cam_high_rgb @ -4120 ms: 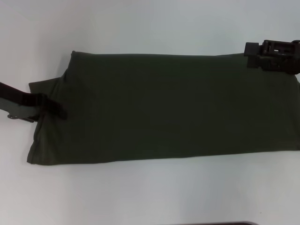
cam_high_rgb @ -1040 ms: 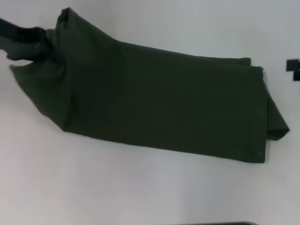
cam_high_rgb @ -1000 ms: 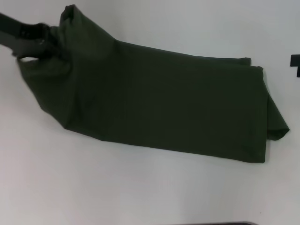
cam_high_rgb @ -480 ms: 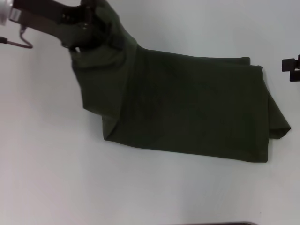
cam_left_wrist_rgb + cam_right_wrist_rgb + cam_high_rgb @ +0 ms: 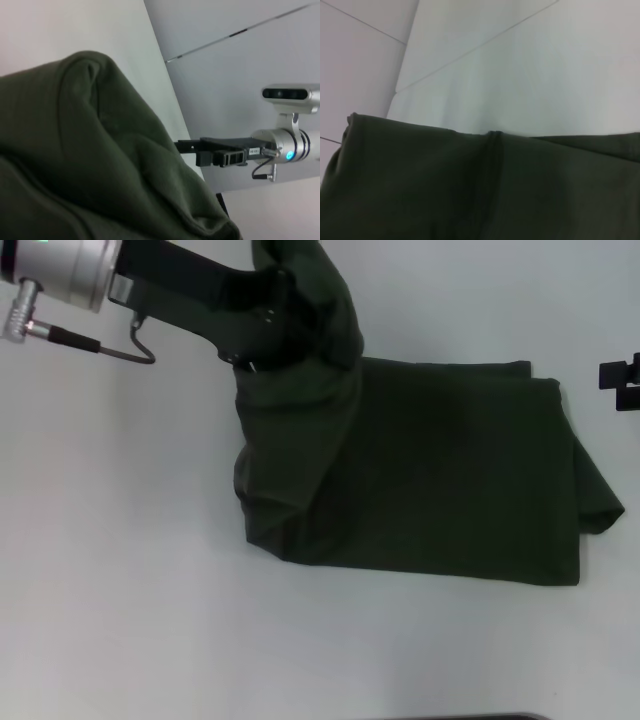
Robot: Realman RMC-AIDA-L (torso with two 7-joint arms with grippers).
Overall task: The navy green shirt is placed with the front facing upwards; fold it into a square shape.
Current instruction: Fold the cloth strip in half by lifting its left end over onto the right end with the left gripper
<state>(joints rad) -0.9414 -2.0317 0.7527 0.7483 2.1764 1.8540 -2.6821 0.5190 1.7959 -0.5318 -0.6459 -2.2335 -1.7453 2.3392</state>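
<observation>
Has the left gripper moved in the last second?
Yes. The left gripper, shut on the navy green shirt, has carried its end toward the shirt's resting right end.

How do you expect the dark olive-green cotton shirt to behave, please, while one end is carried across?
The dark olive-green cotton shirt is probably floppy: its lifted end droops from the left gripper. It likely drags rather than slides, bunching at the fold. The right gripper hovers near the shirt's right end.

surface bare left and front of shirt | left gripper over shirt's left end | right gripper at right edge
</observation>
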